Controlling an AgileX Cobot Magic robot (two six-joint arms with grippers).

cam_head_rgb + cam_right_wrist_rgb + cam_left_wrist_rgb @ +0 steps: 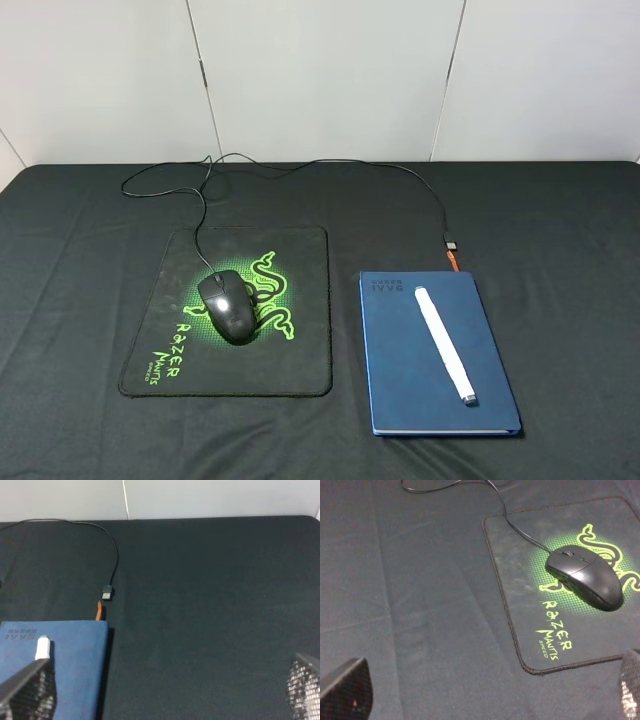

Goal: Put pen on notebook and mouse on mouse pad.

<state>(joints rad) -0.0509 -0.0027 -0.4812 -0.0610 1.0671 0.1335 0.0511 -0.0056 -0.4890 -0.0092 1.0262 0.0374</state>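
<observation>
Black wired mouse (229, 306) resting on the Razer Mantis mouse pad (300, 345), squarely over the green snake logo, nose toward the far side. Mouse pad lying flat on the left half of the black tablecloth (90, 250). Thin black cable (300, 165) running from the mouse off the far edge of the pad, looping left, then sweeping right along the far side of the table and ending in a USB plug (452, 243) just beyond the far edge of the notebook.

Dark blue notebook (400, 370) lying closed on the right half, just right of the mouse pad with a narrow strip of cloth between them, embossed lettering at its far short edge. White pen (444, 344) lying on the notebook cover, slanted, far end near the lettering, near end toward the near right corner. Short orange strip (99, 611) poking out past the notebook's far edge, close to the plug.

Left gripper (485, 692) spread wide, fingers at both lower corners of its wrist view, nothing between them, hanging over bare cloth left of and nearer than the pad. Right gripper (165, 690) likewise spread wide and holding nothing, one finger (30, 692) over the notebook's far end beside the pen's end.
</observation>
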